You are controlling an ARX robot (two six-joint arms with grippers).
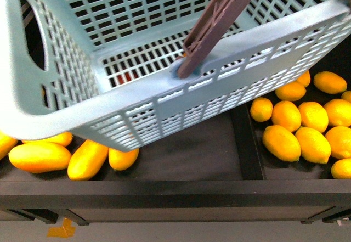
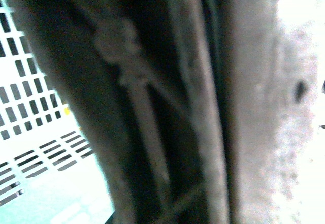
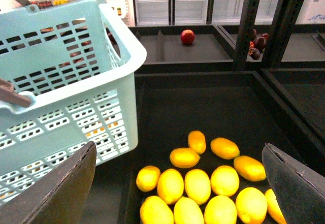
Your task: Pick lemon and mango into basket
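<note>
Slanting up rightward, the basket [image 1: 131, 102] tilts; right jaws spread (left jaws unclear).

The basket [image 1: 164, 107] runs off the front view's top and left edges and covers part of the yellow fruits [image 1: 49, 155] under it; a red patch [image 1: 127, 77] behind its floor slots is too screened to name. The left wrist view is a close blur of brown handle [image 2: 203, 107] and a pale knot [image 2: 117, 41]. The right gripper [image 3: 179, 183] shows only two dark fingers [image 3: 297, 183] cut by the picture's edge.
</note>
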